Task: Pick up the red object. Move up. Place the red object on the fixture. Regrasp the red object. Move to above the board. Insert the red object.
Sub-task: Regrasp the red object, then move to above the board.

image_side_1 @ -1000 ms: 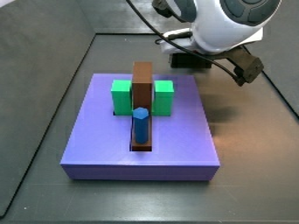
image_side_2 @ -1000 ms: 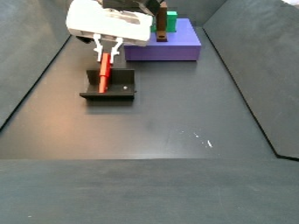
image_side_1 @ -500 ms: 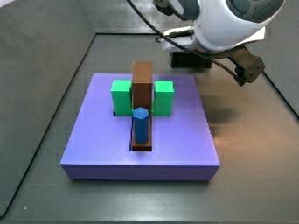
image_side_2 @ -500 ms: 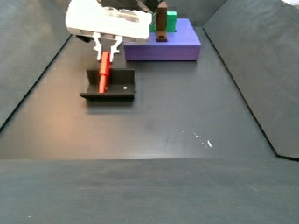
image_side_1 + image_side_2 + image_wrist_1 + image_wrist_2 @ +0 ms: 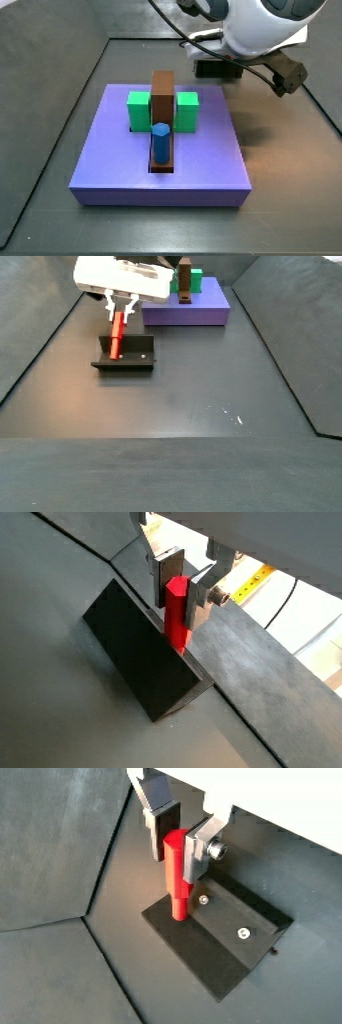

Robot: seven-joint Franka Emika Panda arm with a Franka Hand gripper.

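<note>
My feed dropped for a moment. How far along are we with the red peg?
The peg hangs tilted from the gripper, rising off the fixture, so pickup and placing look done. The gripper sits over the peg's top with its fingers on either side; they are clamped on it, so the regrasp seems done. Moving above the board and inserting remain.
</note>
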